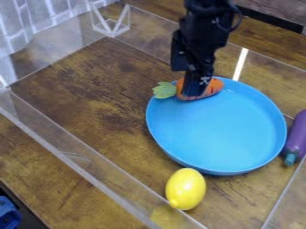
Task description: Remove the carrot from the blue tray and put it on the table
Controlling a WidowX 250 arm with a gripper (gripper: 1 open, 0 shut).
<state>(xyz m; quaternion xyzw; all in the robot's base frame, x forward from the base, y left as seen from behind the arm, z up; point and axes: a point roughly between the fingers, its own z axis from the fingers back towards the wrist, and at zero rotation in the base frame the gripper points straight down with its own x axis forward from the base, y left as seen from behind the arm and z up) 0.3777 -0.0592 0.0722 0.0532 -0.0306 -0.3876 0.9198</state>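
Observation:
The orange carrot [205, 89] lies on the far left rim of the round blue tray [227, 134], its green top [164, 89] hanging over the edge onto the wooden table [84, 98]. My black gripper [195, 82] points straight down right over the carrot, open, with its fingers straddling the carrot's middle and hiding much of it. Whether the fingers touch the carrot I cannot tell.
A yellow lemon [185, 189] sits on the table in front of the tray. A purple eggplant [295, 136] lies at the tray's right edge. Clear acrylic walls [84, 165] border the table at front and left.

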